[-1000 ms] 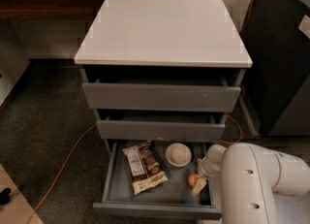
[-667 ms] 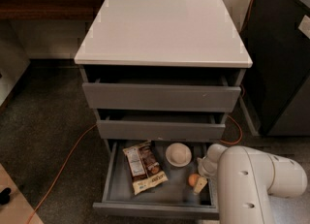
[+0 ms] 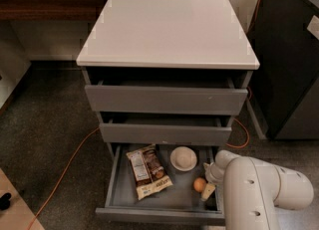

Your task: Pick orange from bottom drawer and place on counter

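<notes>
The bottom drawer (image 3: 159, 216) is pulled open below two partly open grey drawers. The orange (image 3: 200, 184) lies on the drawer floor near its right wall. My gripper (image 3: 209, 190) reaches down into the drawer at the end of the white arm (image 3: 251, 191) and sits right beside the orange, on its right side. The arm hides most of the gripper. The white counter (image 3: 167, 27) on top of the cabinet is bare.
A white bowl (image 3: 183, 158) stands in the back of the drawer, and a brown snack packet (image 3: 148, 171) lies to its left. An orange cable (image 3: 65, 167) runs over the carpet on the left. A dark cabinet (image 3: 291, 59) stands to the right.
The white arm has lowered a little over the drawer's right side. The orange, bowl and packet have not moved.
</notes>
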{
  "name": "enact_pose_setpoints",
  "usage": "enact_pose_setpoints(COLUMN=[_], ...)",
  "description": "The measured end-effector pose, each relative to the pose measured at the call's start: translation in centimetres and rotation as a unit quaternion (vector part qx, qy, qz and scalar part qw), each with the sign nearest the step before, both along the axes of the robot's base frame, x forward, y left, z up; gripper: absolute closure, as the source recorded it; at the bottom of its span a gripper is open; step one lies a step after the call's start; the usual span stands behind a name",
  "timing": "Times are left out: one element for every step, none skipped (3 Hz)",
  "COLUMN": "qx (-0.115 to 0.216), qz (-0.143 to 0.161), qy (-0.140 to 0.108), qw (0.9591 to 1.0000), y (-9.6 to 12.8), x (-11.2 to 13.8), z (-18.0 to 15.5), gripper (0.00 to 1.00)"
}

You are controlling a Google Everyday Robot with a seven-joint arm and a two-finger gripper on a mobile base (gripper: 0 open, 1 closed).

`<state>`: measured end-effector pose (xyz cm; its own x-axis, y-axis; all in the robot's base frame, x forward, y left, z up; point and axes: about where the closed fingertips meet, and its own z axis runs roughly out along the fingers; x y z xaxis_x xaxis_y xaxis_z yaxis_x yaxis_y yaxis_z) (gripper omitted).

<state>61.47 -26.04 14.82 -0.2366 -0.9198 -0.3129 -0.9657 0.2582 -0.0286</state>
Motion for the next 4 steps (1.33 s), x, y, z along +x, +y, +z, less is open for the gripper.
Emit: enact_pose_setpoints(qx=[0.001,0.002,0.001,0.01], qz=[0.012,0.018,0.02,0.017], qy=[-0.005,-0.008,-0.007,-0.02], qw=[0.9999,0.9998,0.9998,0.9996], y=[0.3,0.7,0.9,2.4], x=[-0.1,0.0,0.0,0.1], z=[-1.1,-1.6,-1.9,0.5], gripper=[0.21,0.44,0.67,0.98])
